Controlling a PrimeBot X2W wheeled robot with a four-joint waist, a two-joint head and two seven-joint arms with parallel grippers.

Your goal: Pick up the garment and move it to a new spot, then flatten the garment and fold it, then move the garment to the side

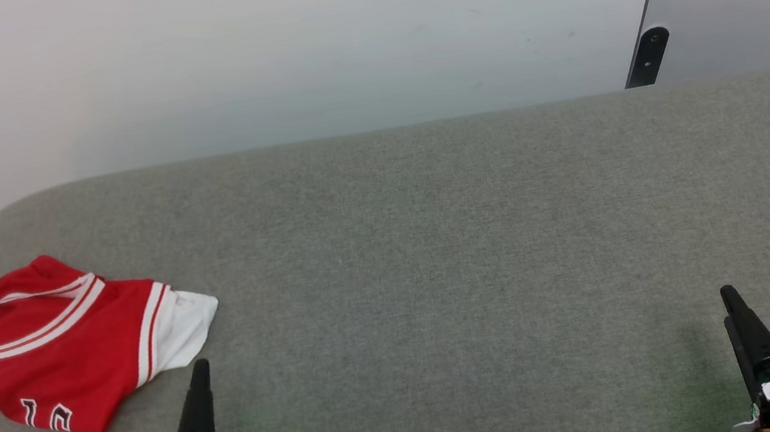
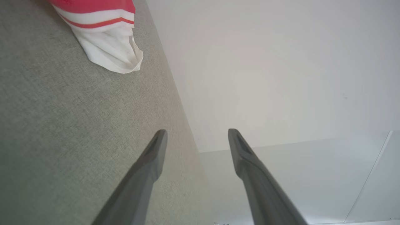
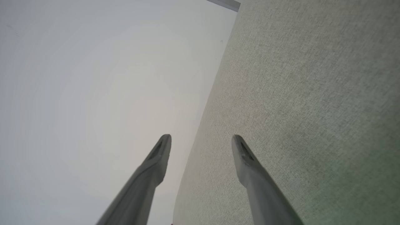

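Garment (image 1: 52,341) lies just left of left pincer (image 1: 198,370), untouched.

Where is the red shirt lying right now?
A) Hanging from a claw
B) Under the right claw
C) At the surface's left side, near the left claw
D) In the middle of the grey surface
C: the shirt lies at the left side of the grey surface, just beyond the open, empty left claw.
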